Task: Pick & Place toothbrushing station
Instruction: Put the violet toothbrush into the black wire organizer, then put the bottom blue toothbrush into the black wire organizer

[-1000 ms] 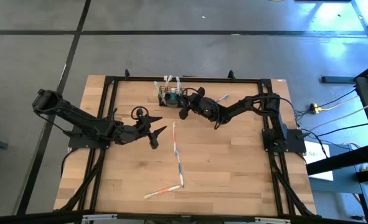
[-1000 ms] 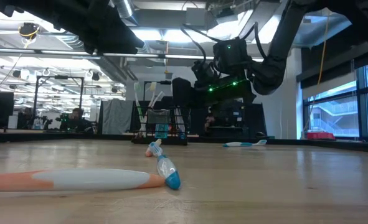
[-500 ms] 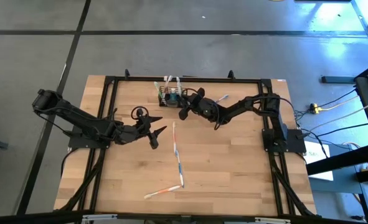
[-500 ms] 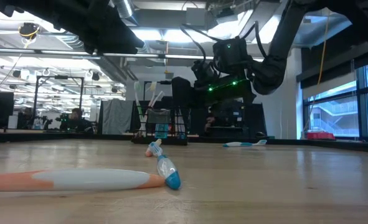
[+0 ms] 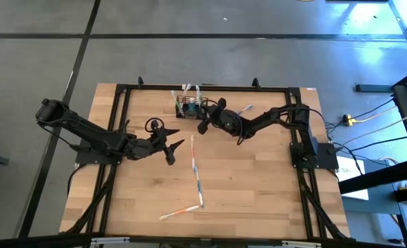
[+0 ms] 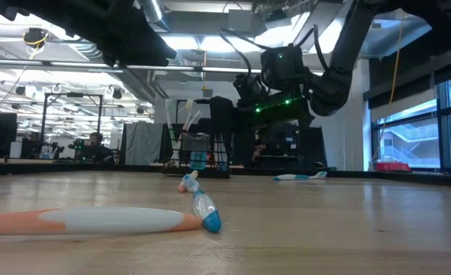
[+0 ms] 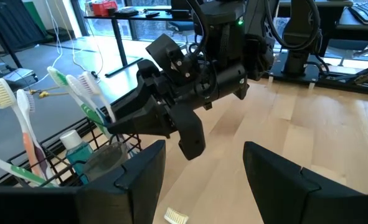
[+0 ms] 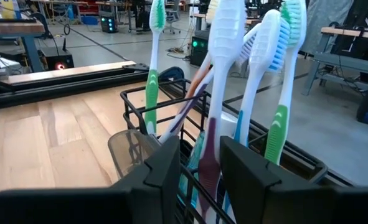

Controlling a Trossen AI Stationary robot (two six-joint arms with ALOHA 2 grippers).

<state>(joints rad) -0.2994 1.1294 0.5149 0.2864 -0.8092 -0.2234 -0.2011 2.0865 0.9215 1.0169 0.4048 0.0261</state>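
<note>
Item 1, left arm: rests over the left half of the wooden desk (image 5: pixel 244 186); its left claw (image 5: pixel 173 149) hangs above bare wood with the fingers spread well apart, gripping nothing.

Item 2, loose toothbrushes: an orange-and-white toothbrush (image 5: pixel 195 167) and a blue-and-white one lie end to end lengthwise near the desk's middle, just right of the left claw; another orange-and-white toothbrush (image 5: pixel 180 211) lies at an angle nearer the front edge, its end close to the blue-and-white one's (in the low view it fills the foreground (image 6: pixel 95 221)).

Item 3, toothbrushing station (image 5: pixel 188 106): black wire-mesh basket standing upright at the desk's back edge, centre. Holds several upright toothbrushes, green and white among them, and a small teal tube (image 7: pixel 76 152).

Item 4, right arm: reaches in from the right side of the desk. Its right claw (image 5: pixel 211 114) sits just beside the station's right side, fingers partly apart with the wire rim (image 8: pixel 171 134) between them, not clamped on it.

Item 5, another blue-and-white toothbrush (image 5: pixel 244 109): lies flat behind the right arm.
</note>
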